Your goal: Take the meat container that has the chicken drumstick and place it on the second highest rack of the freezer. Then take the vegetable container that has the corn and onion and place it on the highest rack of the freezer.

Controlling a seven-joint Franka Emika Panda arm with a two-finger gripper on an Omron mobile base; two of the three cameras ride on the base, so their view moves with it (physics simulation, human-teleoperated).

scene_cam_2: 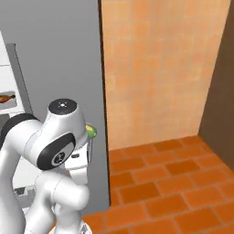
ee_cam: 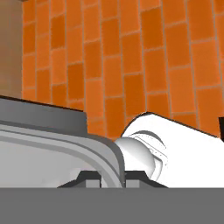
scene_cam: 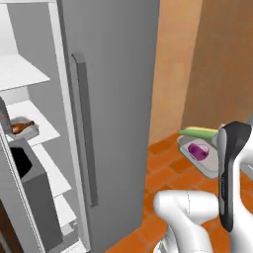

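The freezer (scene_cam: 113,99) is grey with white shelves. The chicken drumstick (scene_cam: 22,127) is glossy brown-orange, the onion (scene_cam: 198,150) purple-magenta, the corn (scene_cam: 197,132) pale green-yellow. The floor (scene_cam_2: 173,183) shows orange tiles.

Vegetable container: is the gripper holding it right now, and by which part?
Yes. The gripper is shut on the rim of the vegetable container, at a rounded corner, one finger on each side of the wall. The corn and onion are inside.
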